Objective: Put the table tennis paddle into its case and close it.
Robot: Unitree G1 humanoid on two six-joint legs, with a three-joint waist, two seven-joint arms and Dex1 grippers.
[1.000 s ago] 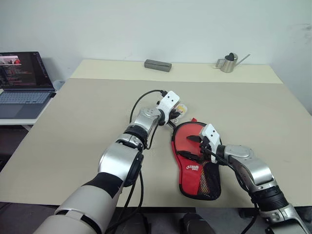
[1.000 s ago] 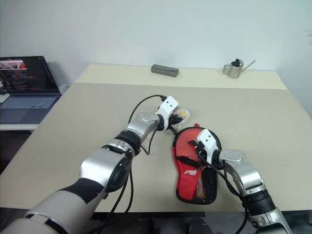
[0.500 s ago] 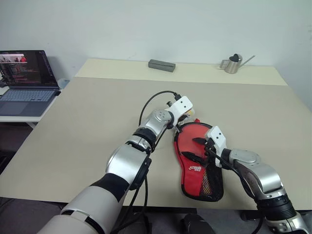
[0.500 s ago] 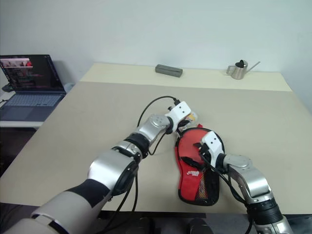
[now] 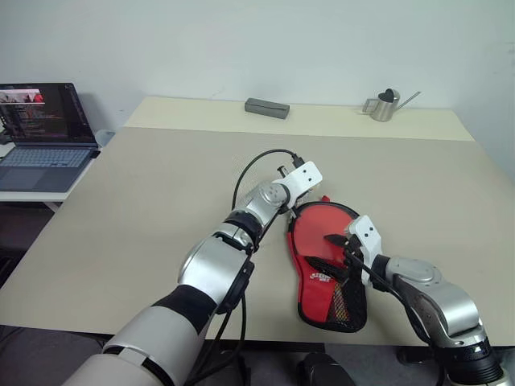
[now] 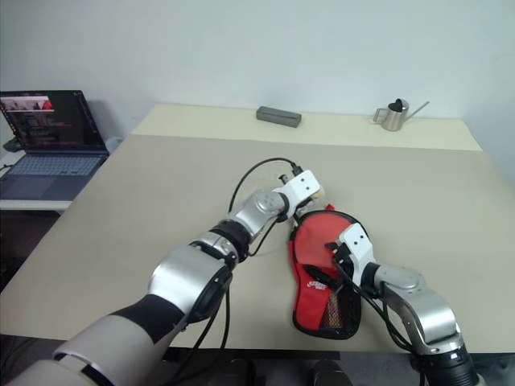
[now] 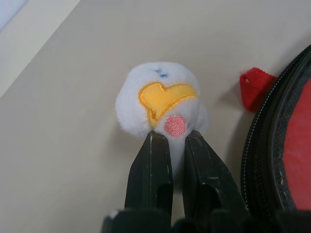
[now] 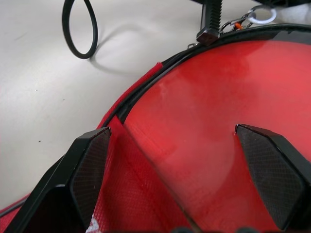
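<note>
Matte beige counter [image 5: 145, 209]. Paddle-shaped red fabric case [image 5: 315, 241] with black mesh pocket, lying flat near front edge. Right tool [image 8: 187, 167] spread wide over case. At case's 12 o'clock, left tool [image 7: 171, 141] clamped on fluffy white-yellow charm [image 7: 158, 104].

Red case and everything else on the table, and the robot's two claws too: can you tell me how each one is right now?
case: flat on the table, zipper not fully closed.
zipper charm: pinched by the left gripper.
left gripper: shut on the charm.
right gripper: open wide over the case.
laptop: open, screen lit.
watering can: upright.
grey block: lying flat.
</note>
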